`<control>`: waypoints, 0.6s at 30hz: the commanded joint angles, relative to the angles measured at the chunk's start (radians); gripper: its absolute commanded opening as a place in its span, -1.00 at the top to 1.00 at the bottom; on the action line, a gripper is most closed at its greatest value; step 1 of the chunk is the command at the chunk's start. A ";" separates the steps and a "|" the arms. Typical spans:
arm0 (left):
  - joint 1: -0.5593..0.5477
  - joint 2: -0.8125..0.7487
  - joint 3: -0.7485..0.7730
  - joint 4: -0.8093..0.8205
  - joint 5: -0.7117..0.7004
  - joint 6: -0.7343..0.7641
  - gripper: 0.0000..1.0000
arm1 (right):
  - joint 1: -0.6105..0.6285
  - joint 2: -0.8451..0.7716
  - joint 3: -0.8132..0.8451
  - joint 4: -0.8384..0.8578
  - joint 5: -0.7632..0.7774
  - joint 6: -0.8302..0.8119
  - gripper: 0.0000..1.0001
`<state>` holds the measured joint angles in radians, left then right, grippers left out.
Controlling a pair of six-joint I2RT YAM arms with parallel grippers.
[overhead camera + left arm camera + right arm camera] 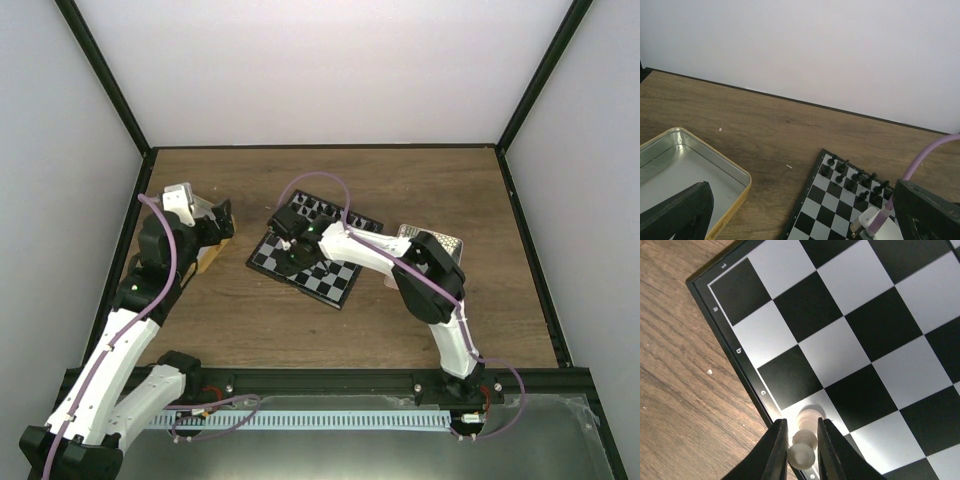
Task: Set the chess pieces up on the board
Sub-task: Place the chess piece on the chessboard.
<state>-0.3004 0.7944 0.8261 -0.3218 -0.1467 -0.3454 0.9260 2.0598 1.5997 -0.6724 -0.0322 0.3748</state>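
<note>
Right end effector (802, 424) narrowly brackets a white pawn (801, 452) at the board (865, 330) edge; grip unclear.

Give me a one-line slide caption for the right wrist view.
Right gripper closely flanks a cream-white pawn at the board's lettered edge.
</note>
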 commanded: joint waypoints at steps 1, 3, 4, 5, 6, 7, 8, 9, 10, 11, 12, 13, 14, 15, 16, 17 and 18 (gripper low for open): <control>0.007 -0.009 -0.012 0.033 0.012 -0.007 -1.00 | 0.010 -0.019 -0.015 -0.033 0.022 -0.001 0.55; 0.008 -0.011 -0.011 0.033 0.012 -0.007 -1.00 | 0.010 -0.027 -0.016 -0.023 0.015 0.004 0.46; 0.009 -0.010 -0.011 0.033 0.012 -0.008 -1.00 | 0.009 -0.036 -0.018 -0.013 0.012 0.010 0.41; 0.009 -0.010 -0.011 0.033 0.012 -0.007 -1.00 | 0.010 -0.045 -0.019 -0.003 0.009 0.015 0.38; 0.009 -0.011 -0.010 0.033 0.012 -0.007 -1.00 | 0.009 -0.059 -0.021 0.008 0.005 0.018 0.34; 0.009 -0.011 -0.010 0.033 0.012 -0.007 -1.00 | 0.009 -0.067 -0.023 0.021 0.003 0.023 0.28; 0.009 -0.011 -0.011 0.033 0.012 -0.007 -1.00 | 0.010 -0.081 -0.025 0.037 0.003 0.030 0.24; 0.010 -0.011 -0.012 0.033 0.012 -0.007 -1.00 | 0.009 -0.094 -0.028 0.055 0.003 0.038 0.22; 0.010 -0.012 -0.013 0.033 0.011 -0.007 -1.00 | 0.010 -0.107 -0.031 0.070 0.005 0.044 0.17; 0.010 -0.011 -0.013 0.034 0.010 -0.007 -1.00 | 0.009 -0.118 -0.034 0.081 0.015 0.055 0.13; 0.010 -0.012 -0.013 0.033 0.010 -0.007 -1.00 | 0.010 -0.130 -0.039 0.093 0.030 0.064 0.11; 0.010 -0.012 -0.012 0.034 0.010 -0.007 -1.00 | 0.008 -0.142 -0.045 0.101 0.046 0.072 0.10; 0.010 -0.012 -0.013 0.034 0.010 -0.007 -1.00 | 0.008 -0.152 -0.054 0.110 0.063 0.081 0.10; 0.011 -0.013 -0.012 0.033 0.010 -0.007 -1.00 | 0.007 -0.163 -0.061 0.114 0.084 0.089 0.09; 0.011 -0.014 -0.012 0.033 0.010 -0.007 -1.00 | 0.007 -0.173 -0.070 0.120 0.105 0.098 0.06; 0.012 -0.014 -0.012 0.034 0.011 -0.007 -1.00 | 0.004 -0.185 -0.080 0.123 0.127 0.105 0.05; 0.012 -0.014 -0.013 0.033 0.014 -0.006 -1.00 | 0.002 -0.198 -0.090 0.129 0.144 0.114 0.04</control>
<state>-0.2947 0.7944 0.8207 -0.3157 -0.1448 -0.3477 0.9264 1.9190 1.5368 -0.5888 0.0174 0.4404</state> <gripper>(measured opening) 0.998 0.471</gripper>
